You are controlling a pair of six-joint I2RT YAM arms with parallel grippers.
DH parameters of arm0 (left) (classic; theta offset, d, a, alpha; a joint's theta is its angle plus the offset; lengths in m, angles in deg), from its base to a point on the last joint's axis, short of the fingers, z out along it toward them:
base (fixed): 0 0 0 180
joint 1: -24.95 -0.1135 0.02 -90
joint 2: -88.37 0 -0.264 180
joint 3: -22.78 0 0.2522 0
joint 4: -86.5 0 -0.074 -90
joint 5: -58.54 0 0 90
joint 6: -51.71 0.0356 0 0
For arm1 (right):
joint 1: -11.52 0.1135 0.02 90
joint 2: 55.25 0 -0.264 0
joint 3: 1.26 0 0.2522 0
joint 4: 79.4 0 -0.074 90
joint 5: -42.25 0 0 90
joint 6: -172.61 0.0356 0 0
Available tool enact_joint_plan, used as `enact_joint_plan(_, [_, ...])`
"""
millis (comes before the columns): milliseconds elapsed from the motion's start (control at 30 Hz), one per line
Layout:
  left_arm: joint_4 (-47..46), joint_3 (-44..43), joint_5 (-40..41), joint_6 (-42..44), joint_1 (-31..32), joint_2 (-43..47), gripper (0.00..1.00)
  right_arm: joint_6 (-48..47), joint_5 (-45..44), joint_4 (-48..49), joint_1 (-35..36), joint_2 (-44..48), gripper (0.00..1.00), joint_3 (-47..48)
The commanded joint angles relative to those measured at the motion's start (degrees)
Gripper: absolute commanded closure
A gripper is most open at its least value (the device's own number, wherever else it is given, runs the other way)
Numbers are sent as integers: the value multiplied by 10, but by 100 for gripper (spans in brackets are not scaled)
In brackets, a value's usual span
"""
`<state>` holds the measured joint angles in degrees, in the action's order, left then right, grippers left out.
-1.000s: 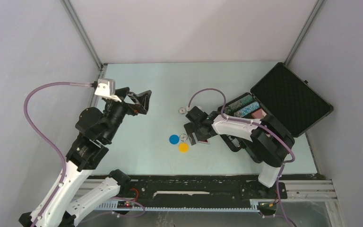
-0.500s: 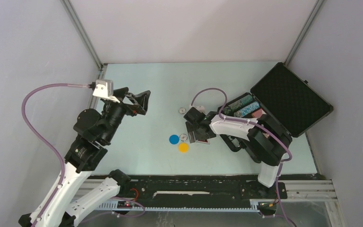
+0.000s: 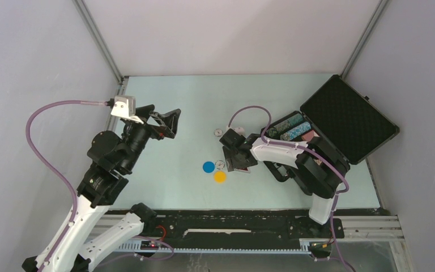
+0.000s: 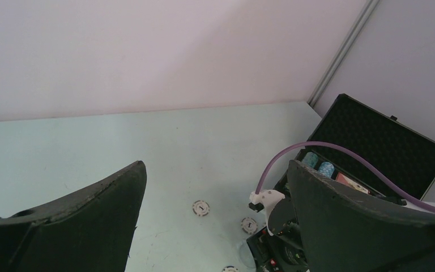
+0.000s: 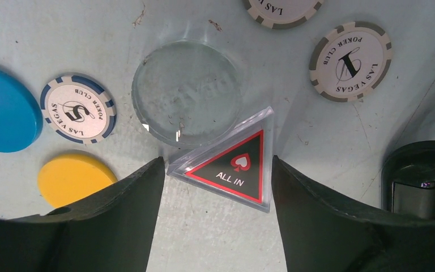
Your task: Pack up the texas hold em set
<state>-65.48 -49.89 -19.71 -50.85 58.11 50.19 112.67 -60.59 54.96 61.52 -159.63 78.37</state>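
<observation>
Shifted since a second earlier: right end effector edged slightly away from the case, jaws drawn in.

1. Red triangular ALL IN marker: lay flat on the table between the fingertips, both of which appeared to touch its sides. This was a pinch across its width, probably to lift it for packing.
2. Clear disc: just beyond the fingertips, rim meeting the marker's corner; over or under, not discernible.
3. Blue disc, yellow disc, poker chip: outside one finger.
4. Black hard case: open behind the wrist, chip rows inside.
5. Left end effector: spread wide, empty, well apart, likely keeping clear.
</observation>
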Motion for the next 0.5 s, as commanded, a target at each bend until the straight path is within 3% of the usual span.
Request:
enact_joint_plan(0, [-16,16,-5,-1,2,4,0,6,-7,-4,3,-9,23,10])
enact_joint_plan(467, [-16,16,-7,-1,2,3,0,6,-27,-8,6,3,37,10])
